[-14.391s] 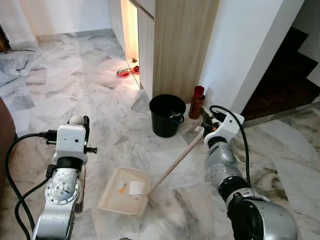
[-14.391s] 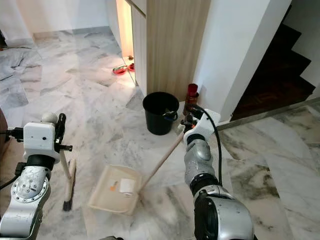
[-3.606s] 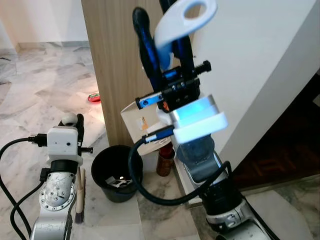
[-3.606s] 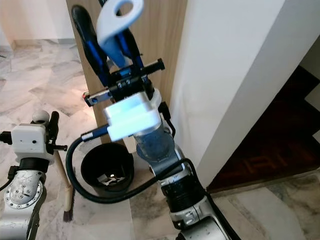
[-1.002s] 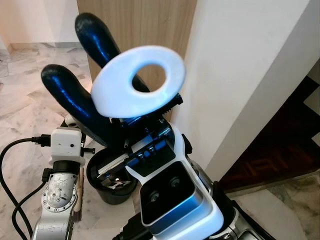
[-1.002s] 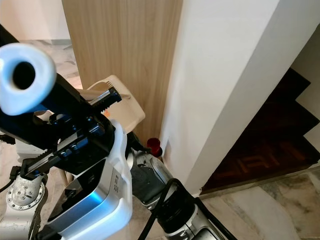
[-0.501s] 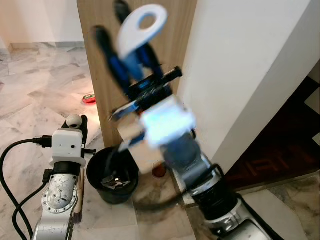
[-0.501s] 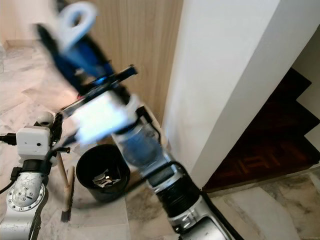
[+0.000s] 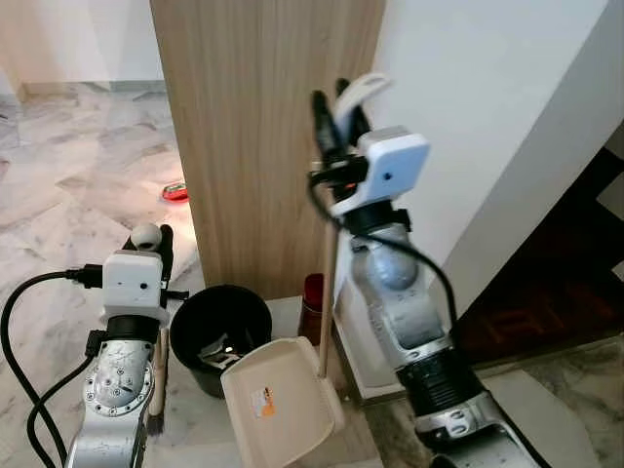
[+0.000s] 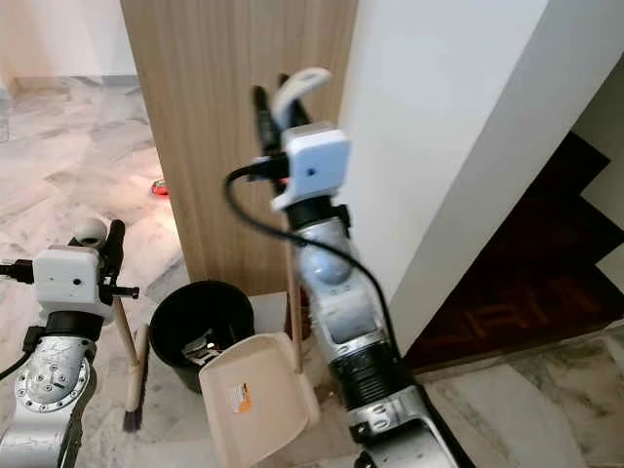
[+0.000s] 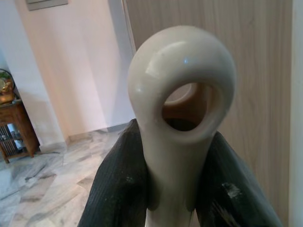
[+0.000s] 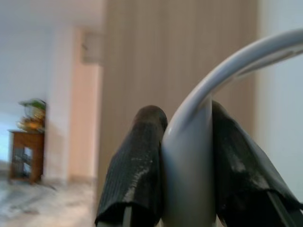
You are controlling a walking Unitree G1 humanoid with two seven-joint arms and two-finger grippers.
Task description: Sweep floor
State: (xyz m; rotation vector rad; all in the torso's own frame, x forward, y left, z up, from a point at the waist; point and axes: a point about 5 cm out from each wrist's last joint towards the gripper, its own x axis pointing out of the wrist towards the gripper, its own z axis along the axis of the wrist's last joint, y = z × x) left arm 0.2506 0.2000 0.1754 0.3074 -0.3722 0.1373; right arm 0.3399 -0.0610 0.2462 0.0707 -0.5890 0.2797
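Observation:
My right gripper (image 9: 336, 109) is raised in front of the wooden cabinet, shut on the white loop handle (image 12: 199, 123) of the long-handled dustpan. Its pole (image 9: 325, 292) hangs straight down. The cream dustpan tray (image 9: 278, 402) hangs tilted above the floor, right beside the black bin (image 9: 222, 327). Scraps (image 9: 219, 351) lie inside the bin. My left gripper (image 9: 154, 242) is low on the left, shut on the cream ring top of the broom (image 11: 182, 80). The broom's brush (image 9: 154, 421) rests on the marble floor left of the bin.
A wooden cabinet panel (image 9: 253, 127) stands directly behind the bin. To its right is a white wall column (image 9: 487, 127). A red bottle (image 9: 312, 292) stands at the wall's foot. Dark wooden stairs (image 9: 546, 302) lie to the right, and a red bowl (image 9: 175, 192) on open floor to the left.
My right arm has swung away from the camera and come upright. The dustpan tray has dropped from over the bin to beside it. The left arm and broom have not moved.

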